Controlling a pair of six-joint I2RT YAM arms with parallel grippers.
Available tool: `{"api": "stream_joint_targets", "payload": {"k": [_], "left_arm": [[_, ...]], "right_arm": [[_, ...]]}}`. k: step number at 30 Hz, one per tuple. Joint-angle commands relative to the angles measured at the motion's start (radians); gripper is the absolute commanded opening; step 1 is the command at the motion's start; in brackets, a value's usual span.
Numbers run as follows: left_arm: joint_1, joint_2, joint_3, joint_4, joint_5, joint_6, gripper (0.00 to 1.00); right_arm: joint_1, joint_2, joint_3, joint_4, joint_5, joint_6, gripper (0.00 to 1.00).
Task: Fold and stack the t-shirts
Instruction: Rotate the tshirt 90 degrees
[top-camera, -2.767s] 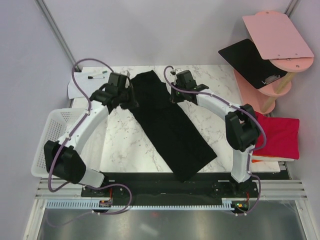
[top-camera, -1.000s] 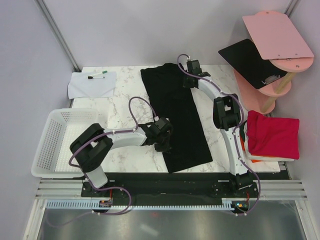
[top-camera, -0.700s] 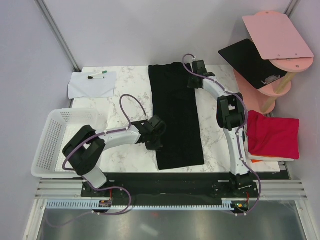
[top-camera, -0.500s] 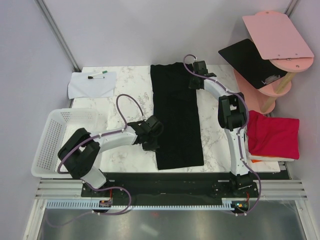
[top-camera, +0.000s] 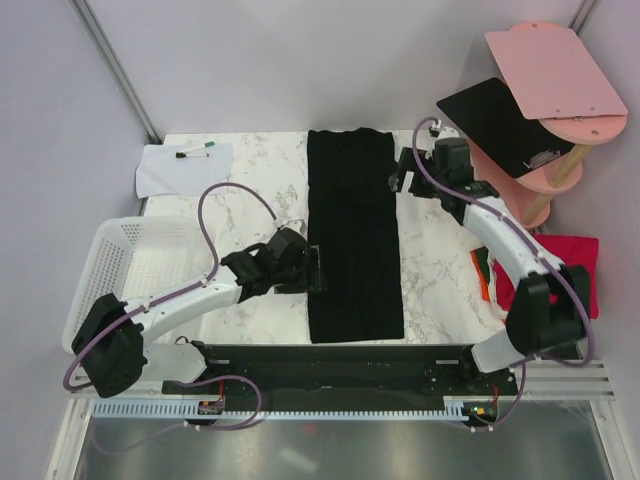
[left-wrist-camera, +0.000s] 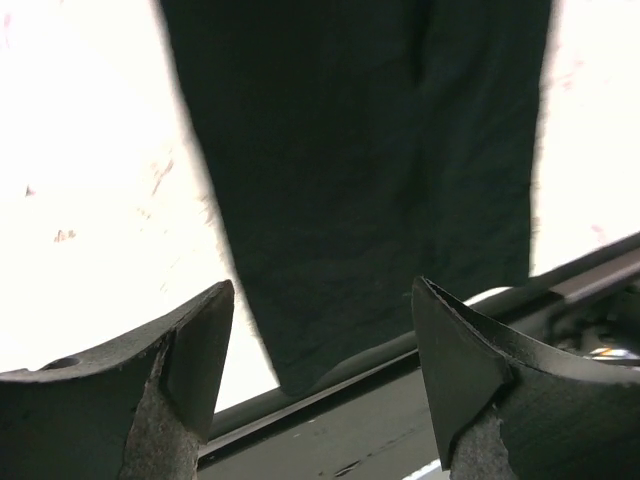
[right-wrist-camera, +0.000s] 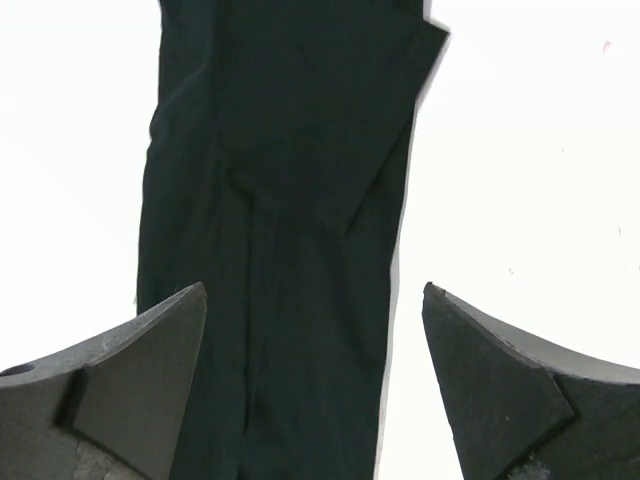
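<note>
Left wrist: black t-shirt (left-wrist-camera: 350, 150) beyond claw (left-wrist-camera: 322, 290)

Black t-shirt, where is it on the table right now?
In the top view the black t-shirt lies as a strip down the middle of the table, the left gripper beside its near left edge, the right gripper beside its far right edge.

Marble table (top-camera: 250, 175): black t-shirt (top-camera: 352, 230), paper sheet (top-camera: 180, 172).
</note>
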Motion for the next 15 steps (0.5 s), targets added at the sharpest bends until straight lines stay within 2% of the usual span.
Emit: {"api": "stream_joint_targets", "payload": {"k": [1,6,11,15], "left_arm": [[0.0,0.028,-0.086,0.004,-0.009,-0.081,0.78],[0.0,-0.001,-0.205,0.052,0.028,-0.135,0.77],[-0.002,-0.067,-0.344,0.185,0.13,-0.198,0.74],[-0.002,-0.087,-0.39,0.21,0.146,-0.219,0.73]], "right_arm": [[-0.003,-0.218,-0.273,-0.023,-0.058,0.078,0.95],[-0.001,-0.441,-0.562,-0.057,-0.115,0.172,0.9],[0.0,-0.639,-0.704,-0.179,-0.159,0.232,0.84],[0.002,-0.755,-0.811,-0.271,-0.201,0.267,0.81]]}}
